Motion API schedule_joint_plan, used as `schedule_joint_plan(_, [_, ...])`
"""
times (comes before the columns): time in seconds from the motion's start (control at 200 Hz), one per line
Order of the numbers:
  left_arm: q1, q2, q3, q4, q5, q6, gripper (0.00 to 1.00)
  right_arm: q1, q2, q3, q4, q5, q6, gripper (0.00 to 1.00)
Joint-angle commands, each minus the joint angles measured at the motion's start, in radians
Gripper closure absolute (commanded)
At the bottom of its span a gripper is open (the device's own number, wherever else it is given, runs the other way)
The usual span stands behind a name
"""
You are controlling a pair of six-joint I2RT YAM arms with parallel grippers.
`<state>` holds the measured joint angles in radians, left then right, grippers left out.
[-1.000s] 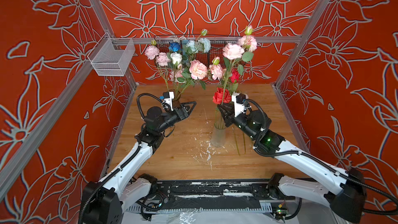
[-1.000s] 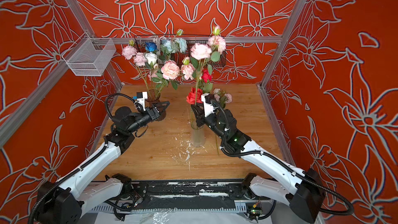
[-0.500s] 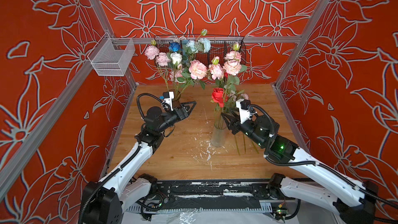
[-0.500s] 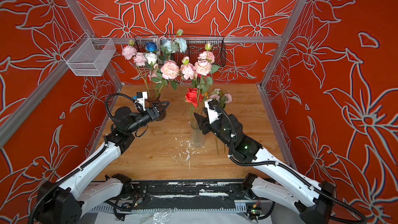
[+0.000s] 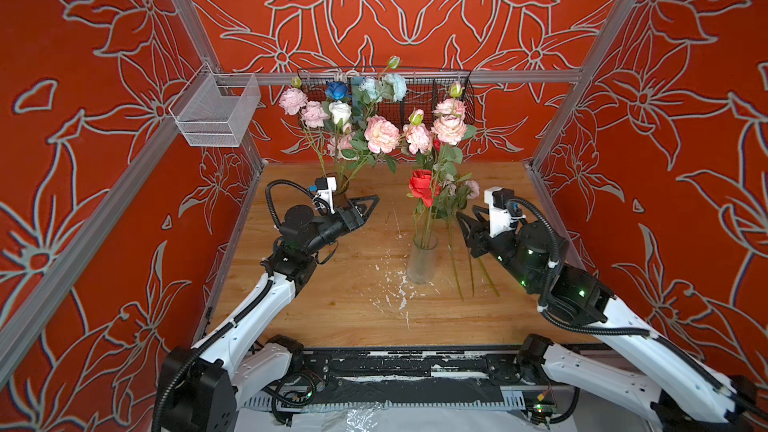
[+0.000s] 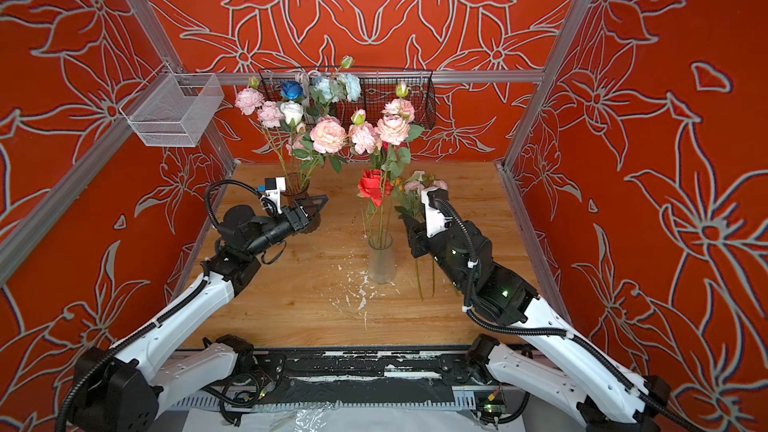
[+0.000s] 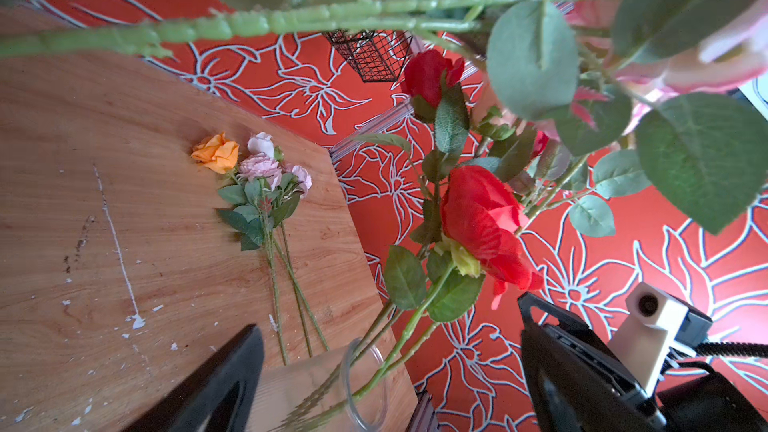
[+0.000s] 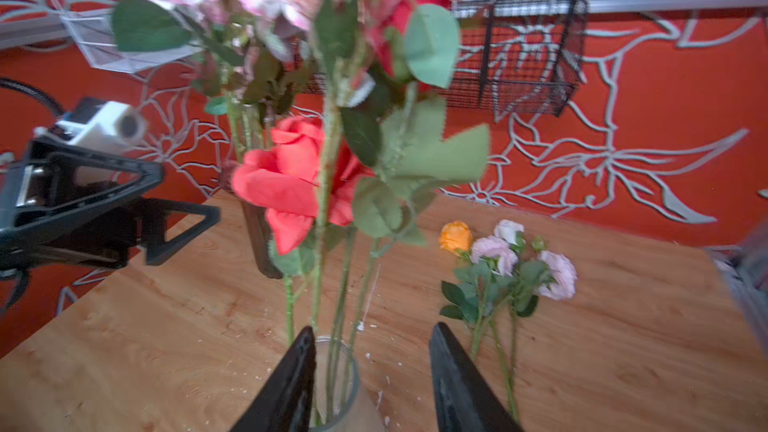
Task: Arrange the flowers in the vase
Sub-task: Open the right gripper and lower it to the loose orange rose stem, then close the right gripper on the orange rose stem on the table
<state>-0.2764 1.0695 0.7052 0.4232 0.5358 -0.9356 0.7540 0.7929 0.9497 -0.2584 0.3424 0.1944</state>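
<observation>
Because the loose flowers (image 8: 498, 253) not yet placed lie flat on the table (image 5: 332, 305) just right of the clear vase (image 5: 421, 261) in both top views, the right gripper (image 5: 467, 218) is by far the nearer. Their stems run almost straight up the frame, with the blooms toward the upper edge and the cut ends toward the lower edge, and they pass beneath that gripper. Its jaws are parted with the clear vase and its stems showing between them, pinching nothing. In the right wrist view the stems sit right of the gap rather than in it, so a pick likely needs a sideways shift and jaws closing across the stems. The left gripper (image 5: 369, 206), spread wide and empty, hangs left of the vase, well apart from them. A red rose (image 5: 422, 187) and pink blooms (image 5: 449, 128) already stand in the vase.
</observation>
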Motion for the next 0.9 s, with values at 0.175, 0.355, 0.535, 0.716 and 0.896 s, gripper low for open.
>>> schedule_joint_plan(0.175, [-0.076,0.119,0.093,-0.222,-0.023,0.045,0.08,-0.406,0.054,-0.171,-0.028,-0.162,0.242,0.7])
schedule_joint_plan(0.355, [-0.098,0.224,0.174,-0.379,-0.013,0.072,0.1,-0.509,0.33,-0.159,0.034,-0.377,0.277,0.72])
schedule_joint_plan(0.535, [-0.097,0.256,0.185,-0.388,0.007,0.066,0.1,-0.511,0.66,-0.023,0.042,-0.454,0.249,0.61])
schedule_joint_plan(0.716, [-0.095,0.256,0.186,-0.382,0.01,0.067,0.1,-0.509,0.952,0.173,-0.021,-0.495,0.225,0.56])
schedule_joint_plan(0.896, [-0.087,0.248,0.18,-0.371,0.014,0.066,0.1,-0.502,1.108,0.273,-0.039,-0.487,0.215,0.6])
